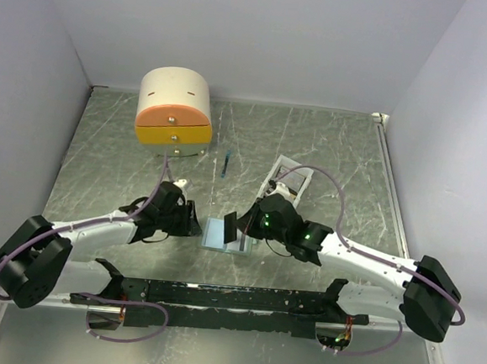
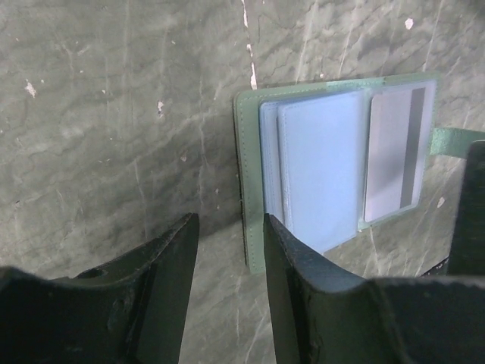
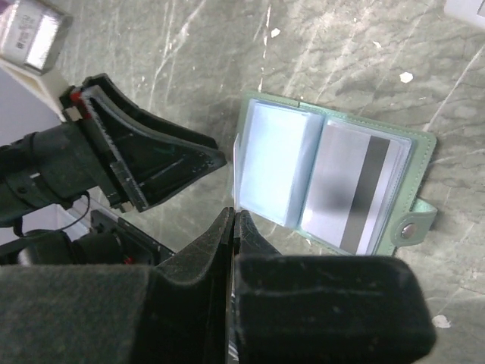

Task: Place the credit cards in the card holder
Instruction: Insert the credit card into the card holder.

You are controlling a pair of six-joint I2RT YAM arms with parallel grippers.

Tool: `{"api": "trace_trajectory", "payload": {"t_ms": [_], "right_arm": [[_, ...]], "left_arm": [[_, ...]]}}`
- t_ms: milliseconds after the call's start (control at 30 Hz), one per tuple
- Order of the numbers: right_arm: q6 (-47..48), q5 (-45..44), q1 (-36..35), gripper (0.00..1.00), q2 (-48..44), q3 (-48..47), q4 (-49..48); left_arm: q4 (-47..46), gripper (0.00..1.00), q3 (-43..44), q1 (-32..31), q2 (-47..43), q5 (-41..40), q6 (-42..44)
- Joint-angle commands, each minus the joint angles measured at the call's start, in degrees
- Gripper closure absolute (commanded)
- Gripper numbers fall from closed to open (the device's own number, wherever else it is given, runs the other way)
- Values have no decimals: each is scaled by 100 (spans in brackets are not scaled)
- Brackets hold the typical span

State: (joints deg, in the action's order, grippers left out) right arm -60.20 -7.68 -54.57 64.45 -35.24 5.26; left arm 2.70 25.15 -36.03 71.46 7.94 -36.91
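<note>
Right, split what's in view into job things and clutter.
Job: open pale-green card holder with clear sleeves; grey striped card sleeved inside it; thin card pinched edge-on in the right gripper.
Clutter: cream-and-orange rounded drawer box; thin blue stick; white open tray.

The table (image 1: 331,147) is surfaced in a dull grey-green marble pattern, veined and flecked with white. It is enclosed at the back and both sides by plain pale walls (image 1: 264,32). Even light is cast, with faint shadows.
</note>
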Motion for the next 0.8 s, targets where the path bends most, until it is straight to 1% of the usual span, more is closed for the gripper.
{"api": "trace_trajectory", "payload": {"t_ms": [0, 133, 267, 433, 567, 767], "right_arm": [[248, 17, -37, 100, 86, 166, -547], [391, -121, -36, 100, 84, 224, -508], [402, -259, -37, 100, -37, 290, -387], [80, -227, -37, 100, 5, 303, -227], [-137, -289, -38, 100, 28, 394, -239], [17, -517, -34, 100, 170, 410, -245]], "left_arm": [[-335, 50, -291, 28, -105, 106, -92], [-573, 53, -546, 13, -149, 305, -226], [-749, 58, -567, -137, -146, 437, -367], [-839, 61, -648, -338, -41, 377, -511], [-1381, 65, -1030, -523, -178, 542, -894], [-1076, 67, -968, -689, -434, 323, -976]]}}
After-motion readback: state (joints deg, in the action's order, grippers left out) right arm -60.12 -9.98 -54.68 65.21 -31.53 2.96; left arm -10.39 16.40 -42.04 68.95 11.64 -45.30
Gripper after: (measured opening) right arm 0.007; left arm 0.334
